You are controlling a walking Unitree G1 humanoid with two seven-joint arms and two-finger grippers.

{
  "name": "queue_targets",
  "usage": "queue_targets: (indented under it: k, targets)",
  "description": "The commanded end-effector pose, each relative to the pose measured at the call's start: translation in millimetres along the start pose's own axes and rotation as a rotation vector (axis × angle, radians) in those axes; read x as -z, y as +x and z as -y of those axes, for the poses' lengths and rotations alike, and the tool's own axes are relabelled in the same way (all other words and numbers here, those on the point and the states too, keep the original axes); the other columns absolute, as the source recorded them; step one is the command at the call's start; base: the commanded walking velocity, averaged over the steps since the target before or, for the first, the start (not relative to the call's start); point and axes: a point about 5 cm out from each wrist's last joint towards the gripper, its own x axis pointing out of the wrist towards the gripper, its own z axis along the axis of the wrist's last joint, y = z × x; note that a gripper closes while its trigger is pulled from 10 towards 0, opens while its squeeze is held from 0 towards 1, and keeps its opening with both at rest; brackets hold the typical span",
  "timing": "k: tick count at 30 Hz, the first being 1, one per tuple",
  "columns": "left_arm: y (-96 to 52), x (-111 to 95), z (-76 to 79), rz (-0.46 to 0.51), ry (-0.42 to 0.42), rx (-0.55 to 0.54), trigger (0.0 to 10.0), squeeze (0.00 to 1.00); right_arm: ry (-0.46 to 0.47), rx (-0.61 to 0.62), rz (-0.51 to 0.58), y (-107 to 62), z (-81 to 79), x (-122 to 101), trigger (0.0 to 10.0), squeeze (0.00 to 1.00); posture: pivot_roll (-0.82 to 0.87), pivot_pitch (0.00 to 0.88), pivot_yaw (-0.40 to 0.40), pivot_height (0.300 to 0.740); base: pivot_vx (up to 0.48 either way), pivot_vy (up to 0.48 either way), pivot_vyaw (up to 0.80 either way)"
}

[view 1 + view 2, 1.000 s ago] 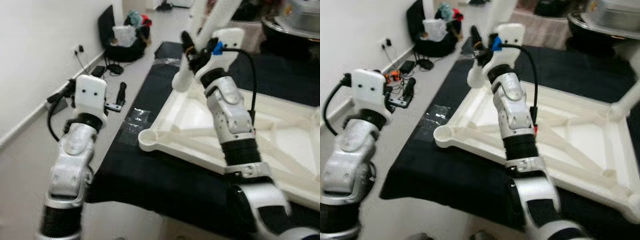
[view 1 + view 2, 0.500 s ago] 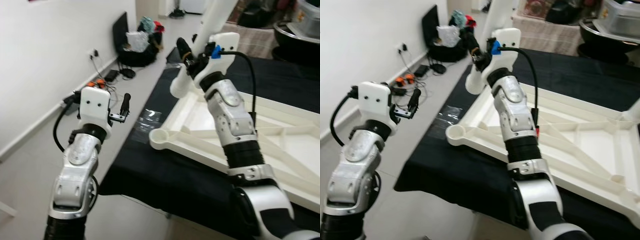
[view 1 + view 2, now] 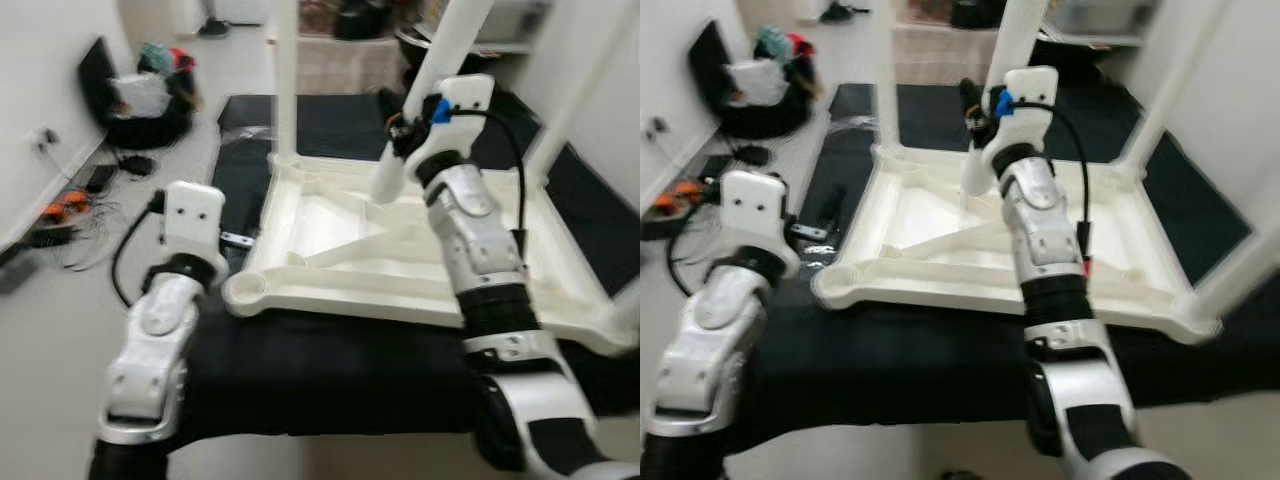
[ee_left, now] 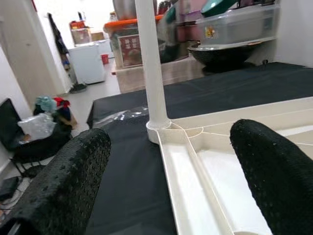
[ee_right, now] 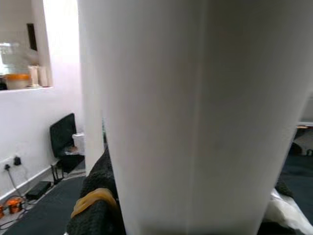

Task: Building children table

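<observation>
The white children table [image 3: 330, 303] lies upside down on a black mat, its ribbed underside facing up. One white leg [image 3: 285, 80] stands upright in the far left corner, another [image 3: 575, 100] at the far right. The near left corner socket [image 3: 246, 290] holds nothing. My right gripper [image 3: 400, 120] is shut on a loose white table leg [image 3: 445, 60], held tilted over the far side of the frame; the same leg [image 5: 195, 117] sits between its fingers [image 5: 95, 196]. My left gripper [image 4: 171, 166] is open and holds nothing, beside the table's left edge.
The black mat [image 3: 330, 360] covers a raised worktop under the table. A black seat with clothes [image 3: 140, 95] and cables [image 3: 60, 205] lie along the left wall. Storage bins and a black bowl [image 4: 225, 51] stand beyond the mat. A white wall rises at the right.
The whole picture has swung round, so the camera has turned and the table now lies square ahead. My right gripper still holds the loose leg. My left arm sits closer to the table's left edge.
</observation>
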Motion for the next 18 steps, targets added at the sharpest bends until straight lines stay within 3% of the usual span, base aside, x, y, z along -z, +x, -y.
queue_targets:
  k: [1, 8, 18]
  targets:
    - [-1.3, 2.0, -1.5, -0.013, -0.005, -0.007, 10.0, 0.00, 0.004, -0.016, 0.019, 1.9, -6.5, -4.1, 10.0, 0.00, 0.06, 0.040, -0.070, 0.740, 0.000, 0.480, 0.00]
    - [-1.6, 1.7, -0.3, -0.014, -0.001, -0.002, 10.0, 0.00, 0.002, -0.014, 0.023, 2.5, -7.0, -4.9, 10.0, 0.00, 0.06, 0.043, -0.074, 0.740, 0.000, 0.480, 0.00]
    - [-1.2, 1.8, -0.2, -0.014, 0.009, -0.008, 10.0, 0.00, 0.016, -0.017, 0.015, 3.5, -6.8, -5.7, 10.0, 0.00, 0.06, 0.052, -0.073, 0.740, 0.000, 0.000, 0.00]
